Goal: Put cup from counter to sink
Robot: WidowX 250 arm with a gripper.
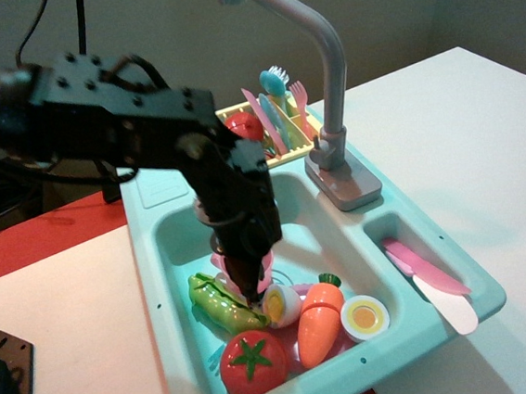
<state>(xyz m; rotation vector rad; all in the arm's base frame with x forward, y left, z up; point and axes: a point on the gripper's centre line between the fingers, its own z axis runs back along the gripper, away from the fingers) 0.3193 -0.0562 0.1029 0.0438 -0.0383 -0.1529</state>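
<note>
My gripper (246,290) reaches down into the mint-green sink (178,235), its tips just above the basin floor beside the pea pod (219,305). The light-pink cup (268,273) is inside the basin, mostly hidden behind the black fingers, with pink showing on both sides of them. The jaws look closed on it. The ribbed counter ledge (157,185) at the sink's back left is partly hidden by my arm. The grey faucet (327,70) rises behind and to the right.
The basin front holds a tomato (253,364), a carrot (317,317) and two egg halves (365,317). A pink knife (426,272) lies in the right side compartment. The yellow dish rack (287,137) with utensils stands at the back. A black plate (1,376) lies at far left.
</note>
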